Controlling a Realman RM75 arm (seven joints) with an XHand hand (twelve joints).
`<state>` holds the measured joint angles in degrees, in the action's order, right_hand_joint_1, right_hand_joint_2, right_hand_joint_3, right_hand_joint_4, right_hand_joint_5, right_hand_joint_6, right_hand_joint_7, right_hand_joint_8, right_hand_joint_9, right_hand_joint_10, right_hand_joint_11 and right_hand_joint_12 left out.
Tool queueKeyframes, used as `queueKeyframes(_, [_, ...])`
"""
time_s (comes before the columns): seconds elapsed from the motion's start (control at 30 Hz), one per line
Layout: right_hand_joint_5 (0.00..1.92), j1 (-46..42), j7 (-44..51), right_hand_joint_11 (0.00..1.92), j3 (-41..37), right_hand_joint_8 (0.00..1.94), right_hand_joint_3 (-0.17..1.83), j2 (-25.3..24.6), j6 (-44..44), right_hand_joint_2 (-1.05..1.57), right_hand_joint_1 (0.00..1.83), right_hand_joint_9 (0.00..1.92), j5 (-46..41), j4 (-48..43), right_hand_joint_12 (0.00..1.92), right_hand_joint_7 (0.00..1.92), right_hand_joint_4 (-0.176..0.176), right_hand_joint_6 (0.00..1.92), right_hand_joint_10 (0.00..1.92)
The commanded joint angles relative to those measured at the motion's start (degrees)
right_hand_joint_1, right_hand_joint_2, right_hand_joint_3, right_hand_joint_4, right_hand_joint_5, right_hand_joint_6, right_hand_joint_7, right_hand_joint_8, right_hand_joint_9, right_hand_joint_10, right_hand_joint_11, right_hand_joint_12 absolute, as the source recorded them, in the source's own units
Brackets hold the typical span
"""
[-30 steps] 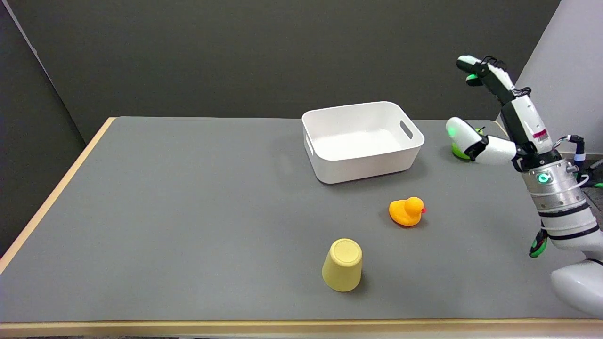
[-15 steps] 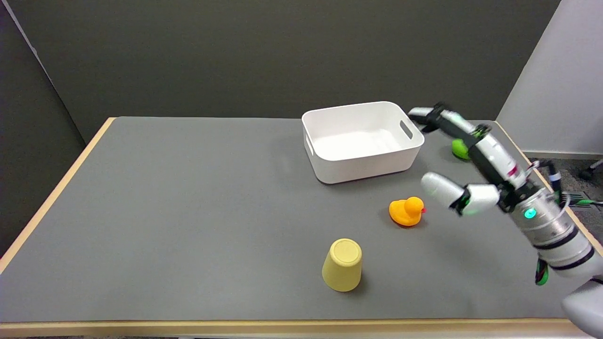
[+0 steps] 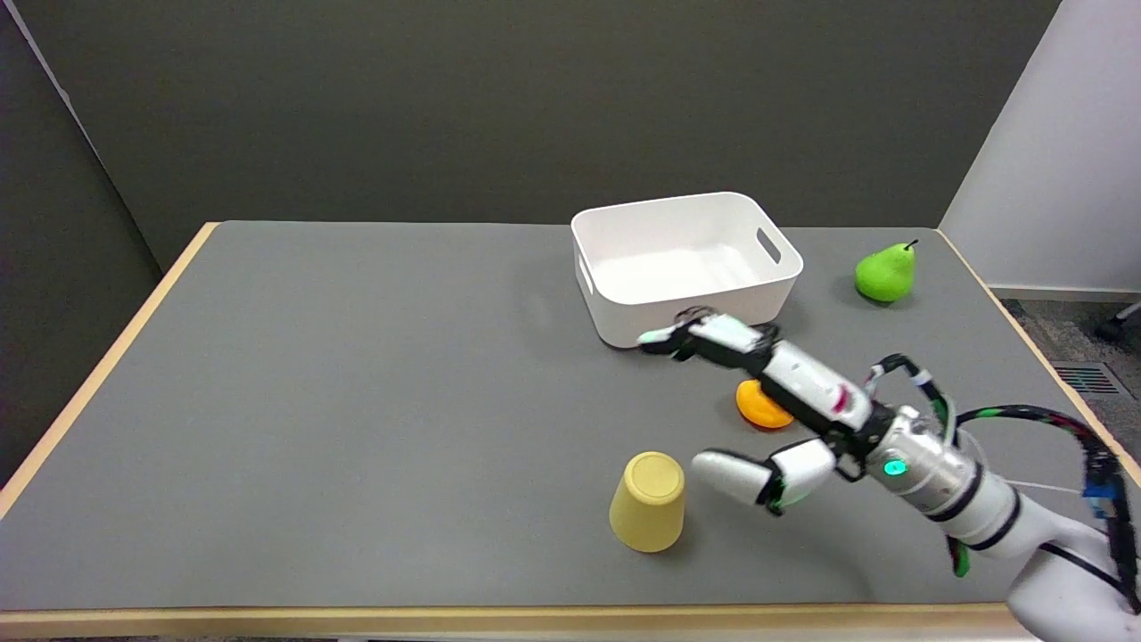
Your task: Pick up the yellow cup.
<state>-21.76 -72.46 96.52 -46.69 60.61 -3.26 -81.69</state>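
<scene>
Although the robot hand (image 3: pixel 784 406) hangs spread and empty just at the three o'clock side of the yellow cup (image 3: pixel 649 501), nothing is grasped: the cup stands upside down on the worktop (image 3: pixel 357 401), so closing and lifting remain.

The right hand (image 3: pixel 784 406) reaches well above the table (image 3: pixel 357 401), fingers spread and holding nothing. The cup (image 3: pixel 648 501), upside down, stands just off its thumb tip. A duck (image 3: pixel 759 407) lies partly hidden behind the hand, a white bin (image 3: pixel 685 265) beyond the fingertips, a pear (image 3: pixel 884 272) farther back.
</scene>
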Motion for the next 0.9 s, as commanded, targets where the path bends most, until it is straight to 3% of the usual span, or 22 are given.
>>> queueKeyframes(0.03, [0.26, 8.2, -2.5, 0.09, 9.2, 0.41, 0.84, -1.4, -10.2, 0.62, 0.57, 0.14, 11.8, -1.5, 1.33, 0.32, -0.076, 0.49, 0.84])
queueKeyframes(0.9, [0.24, 7.4, -2.7, 0.04, 9.3, 0.39, 0.89, -1.4, -14.4, 0.58, 0.62, 0.08, 15.5, 5.2, 1.30, 0.24, -0.078, 0.48, 0.76])
